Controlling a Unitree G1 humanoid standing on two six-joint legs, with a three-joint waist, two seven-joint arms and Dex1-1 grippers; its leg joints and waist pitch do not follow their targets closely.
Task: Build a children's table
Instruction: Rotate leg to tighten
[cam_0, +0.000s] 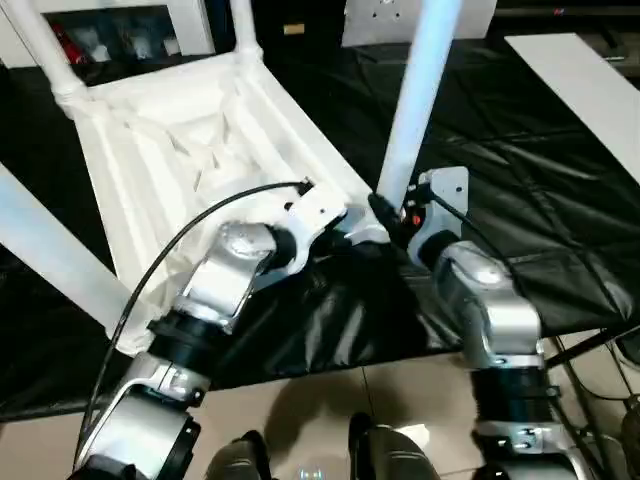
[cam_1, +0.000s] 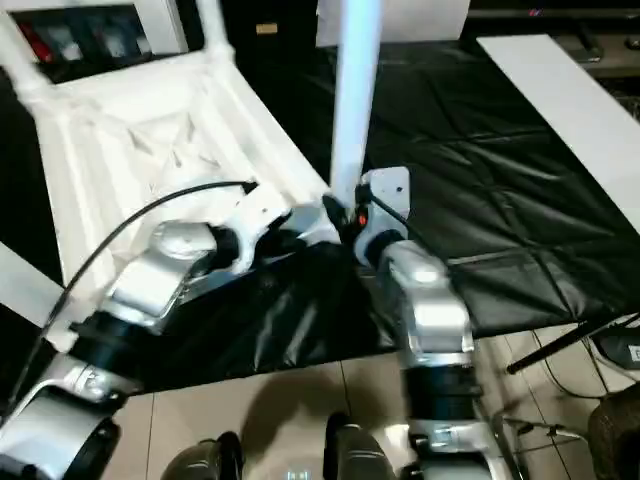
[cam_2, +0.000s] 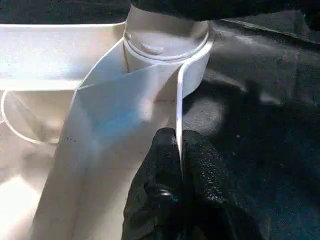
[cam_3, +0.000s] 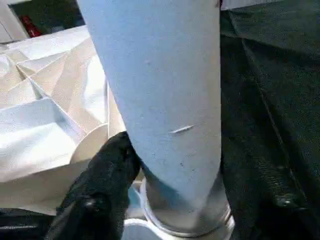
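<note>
The children's table (cam_0: 180, 150) lies upside down on the black-covered work table, ribbed underside up. Its white legs point upward, one at each corner (cam_0: 415, 90). My left gripper (cam_2: 180, 150) is shut on the thin white rim of the table top, just short of the corner socket (cam_2: 165, 45). My right gripper (cam_0: 392, 215) sits at the base of the near right leg (cam_3: 160, 100). One black finger (cam_3: 100, 185) presses against that leg's side, and the other finger is at its right side.
The work table's front edge runs just below both forearms, with beige floor (cam_0: 330, 400) beyond it. A flat white panel (cam_0: 580, 90) lies at the back right on the black cover. Black stand legs (cam_0: 600, 350) show at the right on the floor.
</note>
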